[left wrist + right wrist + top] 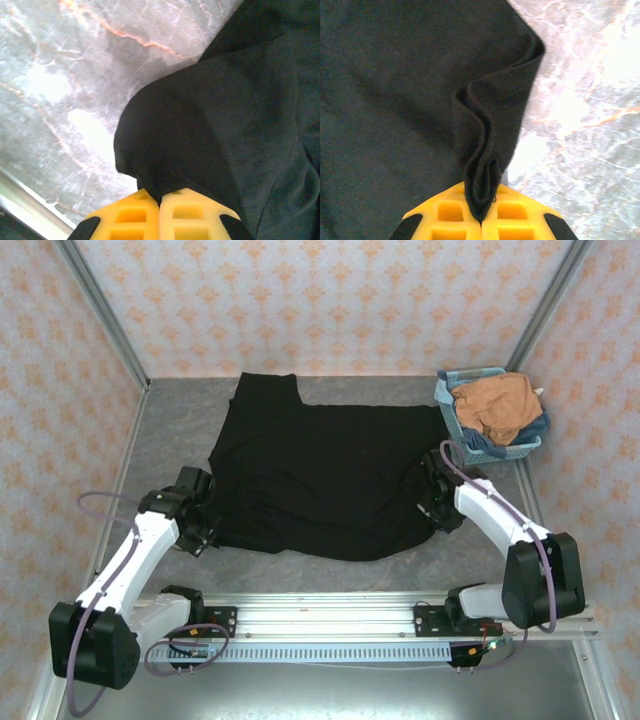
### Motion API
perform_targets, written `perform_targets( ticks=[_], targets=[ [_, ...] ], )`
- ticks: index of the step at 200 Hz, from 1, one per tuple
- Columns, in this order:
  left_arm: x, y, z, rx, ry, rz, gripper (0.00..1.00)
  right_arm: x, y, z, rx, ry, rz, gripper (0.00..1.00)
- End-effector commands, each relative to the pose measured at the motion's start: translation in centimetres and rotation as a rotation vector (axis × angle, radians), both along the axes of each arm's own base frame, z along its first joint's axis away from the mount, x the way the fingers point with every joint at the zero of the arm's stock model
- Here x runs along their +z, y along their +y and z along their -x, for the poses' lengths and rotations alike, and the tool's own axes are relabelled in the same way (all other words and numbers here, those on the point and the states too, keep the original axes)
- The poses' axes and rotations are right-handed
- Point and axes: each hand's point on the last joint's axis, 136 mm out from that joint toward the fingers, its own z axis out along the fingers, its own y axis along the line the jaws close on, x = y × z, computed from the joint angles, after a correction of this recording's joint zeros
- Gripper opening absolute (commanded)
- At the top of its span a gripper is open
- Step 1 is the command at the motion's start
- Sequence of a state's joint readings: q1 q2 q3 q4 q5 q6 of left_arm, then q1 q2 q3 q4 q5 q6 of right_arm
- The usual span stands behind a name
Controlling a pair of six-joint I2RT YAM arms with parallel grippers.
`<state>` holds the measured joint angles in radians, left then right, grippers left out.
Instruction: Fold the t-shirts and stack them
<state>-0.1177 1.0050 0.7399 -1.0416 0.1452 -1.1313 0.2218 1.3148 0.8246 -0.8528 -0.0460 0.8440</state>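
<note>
Top external: black t-shirt (320,475) spread over grey table (175,425), orange-tan t-shirt (498,405) heaped in light-blue basket (497,452) at the far right corner. Left gripper (160,212) clamped tight on a rounded edge of the black cloth at its near left side. Right gripper (481,215) likewise pinched closed on a bunched fold at the shirt's right edge.

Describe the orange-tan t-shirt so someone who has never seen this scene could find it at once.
On the grey marbled table, look to the far right corner, where a light-blue plastic basket stands. The orange-tan t-shirt lies crumpled inside it, piled above the rim. Another shirt, the black t-shirt, is spread flat across the middle of the table.
</note>
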Motion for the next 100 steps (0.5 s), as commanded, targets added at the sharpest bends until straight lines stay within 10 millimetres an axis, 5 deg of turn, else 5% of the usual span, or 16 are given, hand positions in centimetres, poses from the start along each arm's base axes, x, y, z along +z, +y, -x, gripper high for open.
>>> perform_targets(
  ticks=[1, 45, 100],
  targets=[
    [-0.2, 0.6, 4.2, 0.024, 0.116, -0.029, 0.0, 1.3, -2.2, 2.5, 0.0, 0.037, 0.092, 0.0],
    [-2.2, -0.9, 8.7, -0.094, 0.293, 0.003, 0.0, -1.6, -3.7, 6.9, -0.059, 0.154, 0.081, 0.0],
    [-1.9, -3.9, 5.9, -0.269, 0.292, -0.023, 0.0, -2.7, -3.8, 7.7, -0.084, 0.215, 0.079, 0.0]
  ],
)
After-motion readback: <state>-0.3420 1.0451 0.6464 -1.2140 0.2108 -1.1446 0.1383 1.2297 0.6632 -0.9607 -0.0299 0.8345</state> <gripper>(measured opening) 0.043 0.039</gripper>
